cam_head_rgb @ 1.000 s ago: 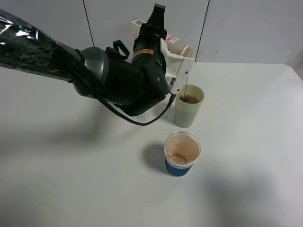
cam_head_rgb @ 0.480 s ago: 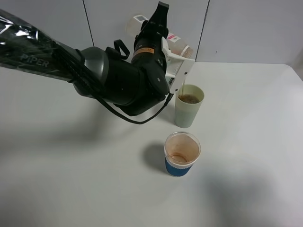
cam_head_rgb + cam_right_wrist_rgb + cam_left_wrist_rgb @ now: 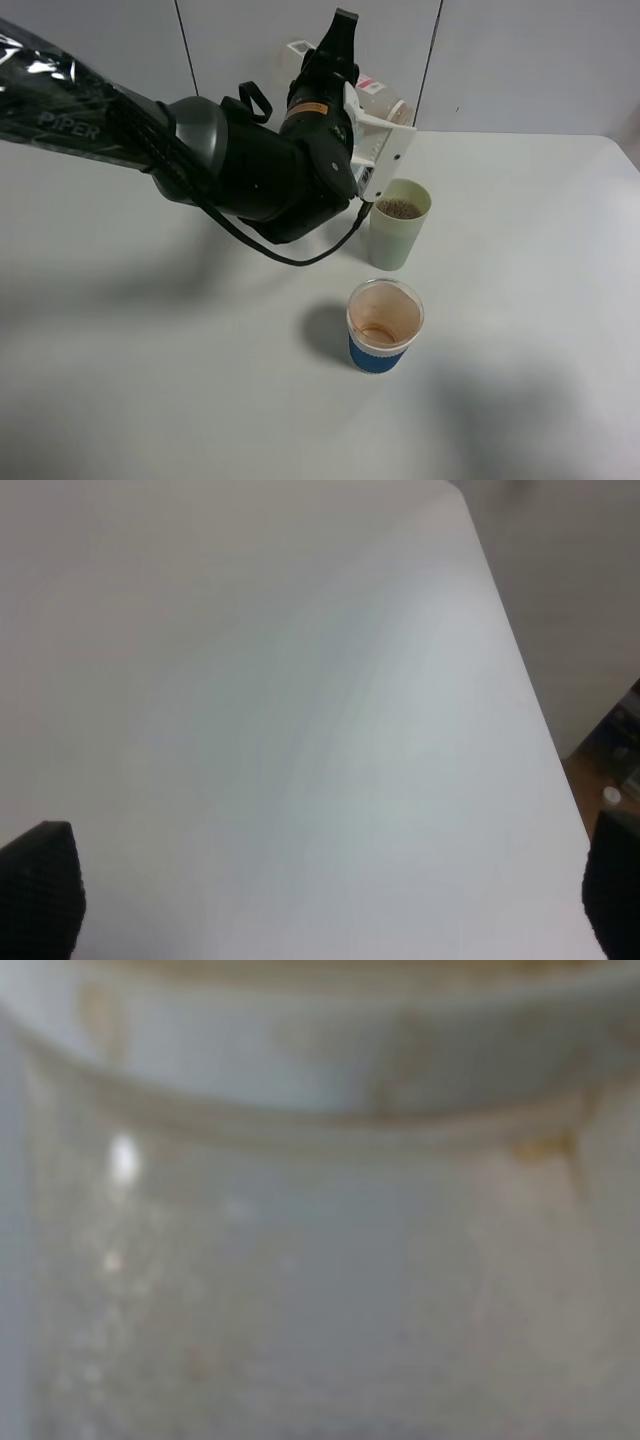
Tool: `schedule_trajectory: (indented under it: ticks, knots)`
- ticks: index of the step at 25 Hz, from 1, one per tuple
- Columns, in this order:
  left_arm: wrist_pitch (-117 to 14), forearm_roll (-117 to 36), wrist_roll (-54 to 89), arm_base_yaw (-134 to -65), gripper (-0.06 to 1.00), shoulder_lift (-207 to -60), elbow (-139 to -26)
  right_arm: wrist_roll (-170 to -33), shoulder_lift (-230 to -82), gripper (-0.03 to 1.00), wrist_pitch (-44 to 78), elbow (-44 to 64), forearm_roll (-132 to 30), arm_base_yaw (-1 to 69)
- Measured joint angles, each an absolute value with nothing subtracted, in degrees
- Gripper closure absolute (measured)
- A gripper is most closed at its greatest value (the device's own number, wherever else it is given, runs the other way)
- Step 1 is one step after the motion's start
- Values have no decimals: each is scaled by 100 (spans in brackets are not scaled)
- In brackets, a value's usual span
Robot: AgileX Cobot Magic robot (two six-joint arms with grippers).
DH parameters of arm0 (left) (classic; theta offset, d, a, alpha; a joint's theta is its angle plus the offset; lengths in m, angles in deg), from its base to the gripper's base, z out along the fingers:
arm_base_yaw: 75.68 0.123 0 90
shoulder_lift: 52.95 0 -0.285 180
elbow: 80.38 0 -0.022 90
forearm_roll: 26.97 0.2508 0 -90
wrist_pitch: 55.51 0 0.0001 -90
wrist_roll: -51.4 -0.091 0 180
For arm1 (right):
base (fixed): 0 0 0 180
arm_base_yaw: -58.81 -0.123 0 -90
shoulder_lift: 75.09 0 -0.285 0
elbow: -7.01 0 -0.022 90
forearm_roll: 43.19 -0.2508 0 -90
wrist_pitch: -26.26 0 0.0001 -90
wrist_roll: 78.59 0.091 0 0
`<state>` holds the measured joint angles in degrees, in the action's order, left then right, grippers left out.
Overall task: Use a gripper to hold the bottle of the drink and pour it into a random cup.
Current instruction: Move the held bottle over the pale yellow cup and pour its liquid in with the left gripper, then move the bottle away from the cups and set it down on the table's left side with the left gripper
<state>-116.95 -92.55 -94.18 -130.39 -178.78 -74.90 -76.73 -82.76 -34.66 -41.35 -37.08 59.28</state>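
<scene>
My left gripper [image 3: 386, 128], black jaws beside a white bracket on the black PIPER arm, is shut on the bottle [image 3: 378, 94]. The bottle is clear with a pink label and lies tilted, neck down toward the right, just above and behind the pale green cup [image 3: 398, 240]. The drink [image 3: 400, 208] shows brown and foamy near the cup's rim. I see no stream between bottle and cup. The left wrist view is filled by a blurred close-up of the clear bottle wall [image 3: 320, 1260]. My right gripper [image 3: 325, 900] is open over bare table; only its two black fingertips [image 3: 40, 880] show.
A clear cup with a blue sleeve [image 3: 383, 328] stands in front of the green cup, with a brown residue at its bottom. The white table [image 3: 520, 300] meets the wall behind. Its far edge [image 3: 520, 670] shows in the right wrist view.
A thin brown stream ran from the bottle into the green cup one second and half a second ago; now it has stopped. The gripper and bottle shifted slightly.
</scene>
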Motion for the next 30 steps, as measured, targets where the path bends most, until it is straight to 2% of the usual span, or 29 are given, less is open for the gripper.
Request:
schedule_trajectory:
  ticks: [11,18,23,26,30]
  knots:
    - [-9853,-10004,-8401,-12959,62,-17407,-7490,-7673,-8276,-2,-3466,-4135,-3708,5928]
    - [-8381,-10240,-7247,-12486,62,-16955,-7490,-7673,-8276,-2,-3466,-4135,-3708,5928]
    - [-6634,-9762,-5403,-11875,62,-16618,-7490,-7673,-8276,-2,-3466,-4135,-3708,5928]
    - [-5491,-8580,-3541,-11457,62,-16538,-7490,-7673,-8276,-2,-3466,-4135,-3708,5928]
    - [-4671,-6625,-987,-11019,62,-16473,-7490,-7673,-8276,-2,-3466,-4135,-3708,5928]
